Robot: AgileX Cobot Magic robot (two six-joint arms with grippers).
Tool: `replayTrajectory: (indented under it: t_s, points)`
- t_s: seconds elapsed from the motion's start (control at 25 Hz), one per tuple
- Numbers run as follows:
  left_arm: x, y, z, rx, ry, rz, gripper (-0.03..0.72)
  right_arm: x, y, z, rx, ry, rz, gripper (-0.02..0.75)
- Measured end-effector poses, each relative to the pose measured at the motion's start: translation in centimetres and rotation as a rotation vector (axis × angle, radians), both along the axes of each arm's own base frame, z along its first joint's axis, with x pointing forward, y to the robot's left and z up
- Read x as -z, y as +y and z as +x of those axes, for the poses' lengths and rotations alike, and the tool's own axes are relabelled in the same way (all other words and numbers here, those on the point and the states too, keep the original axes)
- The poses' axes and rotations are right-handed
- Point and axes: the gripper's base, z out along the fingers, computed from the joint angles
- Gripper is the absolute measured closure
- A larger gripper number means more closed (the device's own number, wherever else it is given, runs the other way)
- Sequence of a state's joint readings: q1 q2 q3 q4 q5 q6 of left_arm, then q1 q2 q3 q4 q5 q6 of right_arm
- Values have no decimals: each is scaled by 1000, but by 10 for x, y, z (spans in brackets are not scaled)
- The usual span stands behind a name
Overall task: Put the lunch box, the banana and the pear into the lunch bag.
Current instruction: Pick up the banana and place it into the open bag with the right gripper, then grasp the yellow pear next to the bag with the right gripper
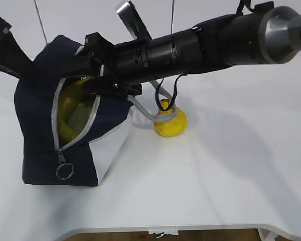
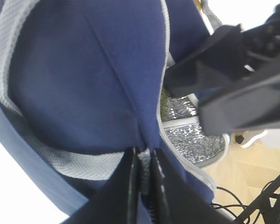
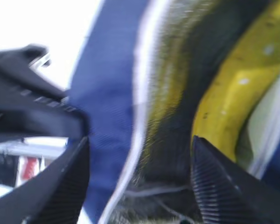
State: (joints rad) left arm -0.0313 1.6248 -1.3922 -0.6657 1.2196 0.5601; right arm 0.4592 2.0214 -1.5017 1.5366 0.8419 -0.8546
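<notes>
The banana (image 3: 233,98) lies inside the lunch bag (image 1: 40,125), its yellow curve showing through the unzipped mouth, and beside it a pale greenish shape may be the lunch box, though that cannot be told for sure. The right tool (image 3: 140,179) sits at the mouth with its fingers spread and nothing between them, so the banana step looks finished. The left tool (image 2: 143,186) is pressed together on a fold of the bag's navy fabric, holding the mouth up. The pear (image 1: 170,123) rests on the desk (image 1: 231,175) just right of the bag, the bag's grey handle (image 1: 145,113) draped against it. The next move probably calls for the right arm to back out and reach the pear. The handle loop and the arm's dangling cable (image 1: 175,90) crowd the pear's top and could snag a grasp.
</notes>
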Motion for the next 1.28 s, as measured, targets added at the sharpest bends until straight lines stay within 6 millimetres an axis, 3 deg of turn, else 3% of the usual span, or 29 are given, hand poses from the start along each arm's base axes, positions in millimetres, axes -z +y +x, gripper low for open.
replayTrajectory:
  t_s: [0.32, 0.52, 0.8, 1.28]
  points:
    - [0, 0, 0, 0, 0, 3, 673, -25, -18, 1, -153, -51, -241, 229]
    - [0, 0, 0, 0, 0, 3, 673, -51, -27, -1, -235, -44, -446, 267]
    - [3, 5, 0, 10, -2, 65, 673, -89, -49, 12, -60, -111, -707, 288]
    - [7, 12, -1, 23, -7, 159, 673, -84, -79, 24, 137, -121, -1029, 290]
